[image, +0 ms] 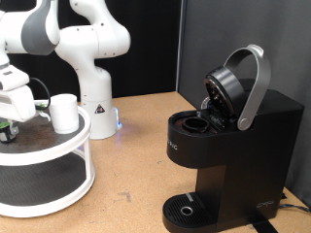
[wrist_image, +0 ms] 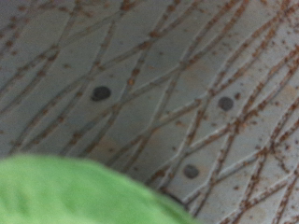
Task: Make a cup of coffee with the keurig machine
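Note:
The keurig machine (image: pixel 228 160) stands at the exterior view's right with its grey-handled lid (image: pixel 248 83) raised and the pod chamber (image: pixel 194 124) open. Its round drip tray (image: pixel 185 209) has nothing on it. The cup (image: pixel 64 112) stands upright on the top of a round white stand (image: pixel 68 155) at the left. My gripper (image: pixel 10 115) hangs low over that stand's top, left of the cup, holding a small green-topped pod (image: pixel 7 129). In the wrist view the pod's green top (wrist_image: pixel 75 196) fills the lower edge as a blur; my fingers do not show there.
The stand has two tiers and a brown speckled top (wrist_image: pixel 168 84). The white robot base (image: pixel 95 97) stands behind it, with a small blue light (image: pixel 119 124) beside it. Bare wooden table (image: pixel 136 165) lies between the stand and the machine.

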You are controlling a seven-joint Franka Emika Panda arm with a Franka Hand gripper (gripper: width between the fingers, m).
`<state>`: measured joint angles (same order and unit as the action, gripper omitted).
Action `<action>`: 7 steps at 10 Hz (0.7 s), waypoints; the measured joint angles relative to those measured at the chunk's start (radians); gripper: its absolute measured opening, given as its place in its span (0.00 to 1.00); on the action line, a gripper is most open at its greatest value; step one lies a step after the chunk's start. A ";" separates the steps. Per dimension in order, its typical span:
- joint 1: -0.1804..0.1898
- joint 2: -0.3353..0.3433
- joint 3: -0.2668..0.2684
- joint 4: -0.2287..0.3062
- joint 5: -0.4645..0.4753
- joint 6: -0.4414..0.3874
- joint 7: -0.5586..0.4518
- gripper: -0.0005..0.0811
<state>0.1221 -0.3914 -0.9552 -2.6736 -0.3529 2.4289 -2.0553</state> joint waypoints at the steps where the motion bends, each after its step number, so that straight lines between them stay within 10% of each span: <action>1: 0.000 0.000 -0.002 0.001 0.001 0.000 -0.001 0.56; 7: 0.010 -0.042 0.002 0.058 0.062 -0.144 -0.046 0.56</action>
<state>0.1317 -0.4332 -0.9527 -2.6154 -0.2908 2.2844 -2.1010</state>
